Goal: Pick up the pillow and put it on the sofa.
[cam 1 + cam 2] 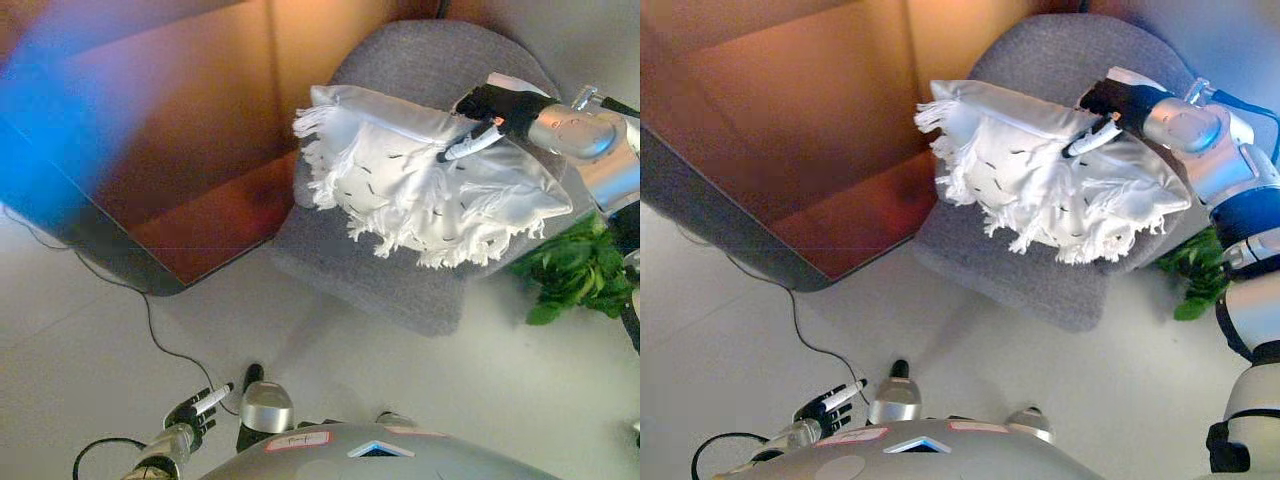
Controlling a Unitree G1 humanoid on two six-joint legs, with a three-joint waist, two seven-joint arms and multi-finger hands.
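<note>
White fringed pillow [420, 190] with small dark flecks held over grey sofa seat [390, 270], right hand [495, 112] curled on its upper edge. Left hand [195, 408] low near floor [80, 360], fingers relaxed, holding nothing. Green leafy plant [575, 270] right of sofa.

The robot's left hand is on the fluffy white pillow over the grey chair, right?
Not quite. The right hand is on the white pillow over the grey chair, as the left eye view shows. The left hand hangs low near the floor, touching nothing.
</note>
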